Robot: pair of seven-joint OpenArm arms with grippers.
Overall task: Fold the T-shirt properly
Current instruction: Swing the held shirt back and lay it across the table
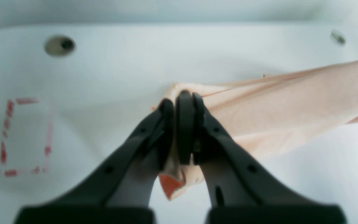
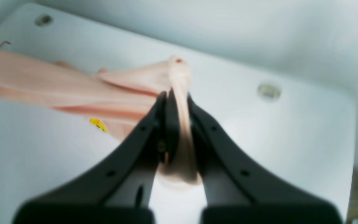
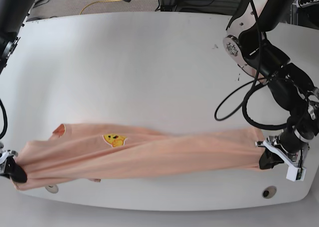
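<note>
Both pincers, left (image 1: 179,102) & right (image 2: 174,99), clamped on T-shirt (image 3: 149,155), stretched taut above table (image 3: 149,62). Next, I judge: lay flat.

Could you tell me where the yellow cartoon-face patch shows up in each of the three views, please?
Left wrist: a sliver of the patch shows at the right edge.
Right wrist: the yellow patch sits left of centre, at the lower edge of the T-shirt, left of the jaws.
Base: the patch lies left of centre on the stretched shirt.
Shared landmark: the white table, with its round holes.

White table (image 3: 149,53) lies below the stretched T-shirt (image 3: 164,155).
</note>
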